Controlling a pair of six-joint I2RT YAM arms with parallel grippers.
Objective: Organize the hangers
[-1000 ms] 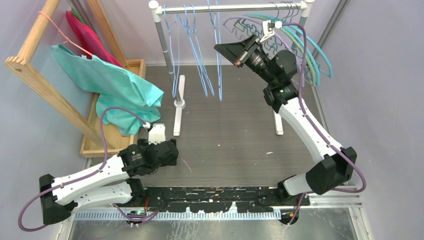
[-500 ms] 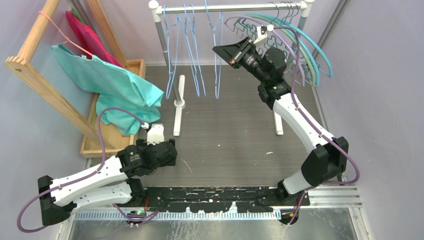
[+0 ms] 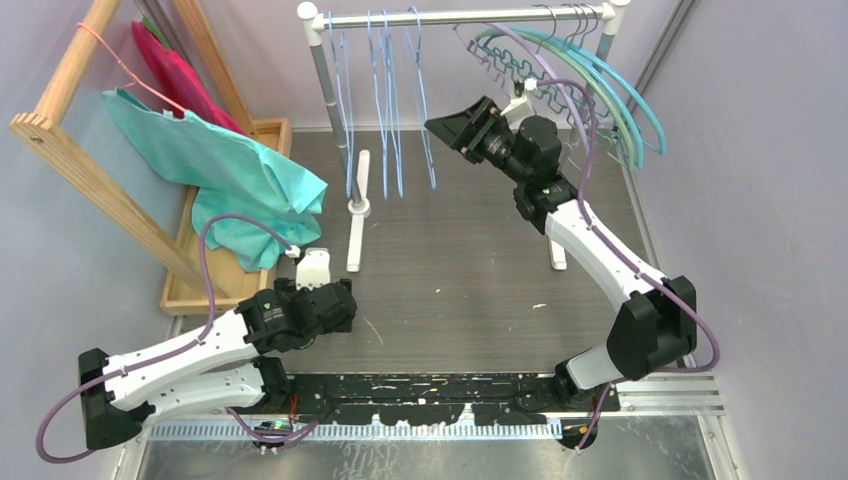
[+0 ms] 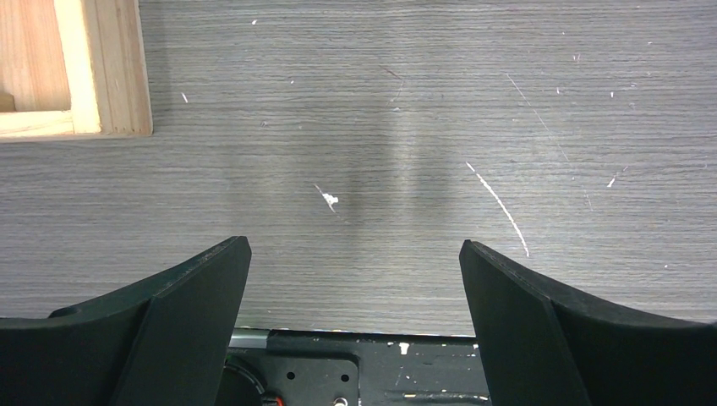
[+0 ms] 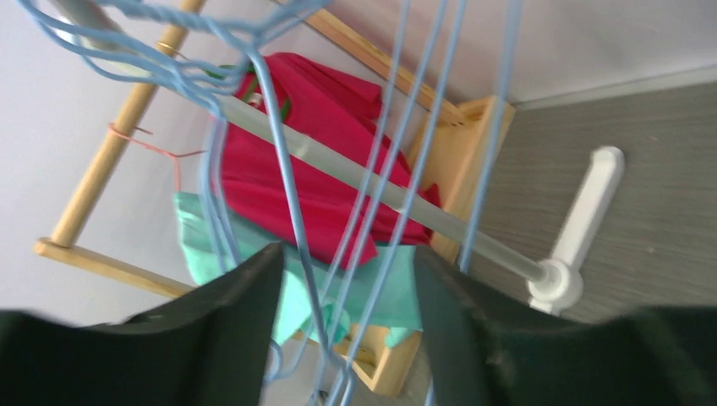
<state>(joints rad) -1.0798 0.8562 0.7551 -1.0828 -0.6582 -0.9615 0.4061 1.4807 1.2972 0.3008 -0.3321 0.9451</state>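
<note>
Light-blue wire hangers (image 3: 384,150) hang bunched on the left half of the white rail (image 3: 460,16). Arched teal, green and purple hangers (image 3: 610,85) hang at the rail's right end. My right gripper (image 3: 450,128) is raised just right of the blue bunch. In the right wrist view it (image 5: 347,279) is open, and blue wires (image 5: 292,211) cross the gap between the fingers without being pinched. Low near the table's front, my left gripper (image 3: 335,305) also stands open (image 4: 355,254), with only bare tabletop between its fingers.
A wooden frame (image 3: 60,140) at the left carries a teal garment (image 3: 230,170) on a pink hanger and a red garment (image 3: 175,70). A wooden tray (image 3: 270,135) lies under them. The rail's white feet (image 3: 357,210) (image 3: 556,250) rest on the table.
My right gripper has gone from shut to open and moved well down and a little sideways. The light-blue hangers have swung left and hang closer together. The left arm has stayed still.
</note>
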